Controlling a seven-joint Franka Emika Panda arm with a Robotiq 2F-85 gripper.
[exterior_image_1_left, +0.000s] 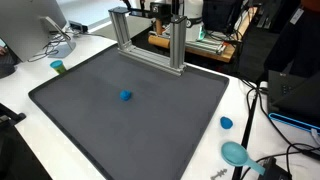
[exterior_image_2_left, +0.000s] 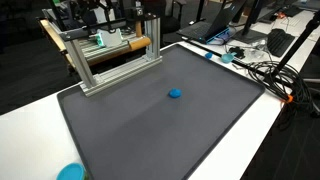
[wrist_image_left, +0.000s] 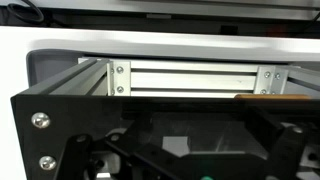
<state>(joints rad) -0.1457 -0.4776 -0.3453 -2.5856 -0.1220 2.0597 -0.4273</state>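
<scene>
A small blue object (exterior_image_1_left: 126, 96) (exterior_image_2_left: 175, 94) lies alone near the middle of the dark grey mat (exterior_image_1_left: 90, 110) (exterior_image_2_left: 150, 135). An aluminium frame (exterior_image_1_left: 150, 40) (exterior_image_2_left: 115, 62) stands on the mat's far edge. My gripper (wrist_image_left: 180, 162) is held high behind that frame, far from the blue object. In the wrist view its dark fingers (wrist_image_left: 75, 160) show only dimly at the bottom, spread wide with nothing between them. The frame's rail (wrist_image_left: 185, 78) fills the middle of that view. The blue object is out of the wrist view.
A blue-topped cup (exterior_image_1_left: 58, 67), a blue lid (exterior_image_1_left: 226, 123) and a teal scoop (exterior_image_1_left: 235, 153) (exterior_image_2_left: 225, 58) sit on the white table (exterior_image_1_left: 20, 100) around the mat. Cables (exterior_image_1_left: 285, 150) (exterior_image_2_left: 265, 70) trail along one side. A wooden shelf (exterior_image_1_left: 195, 45) (exterior_image_2_left: 115, 45) stands behind the frame.
</scene>
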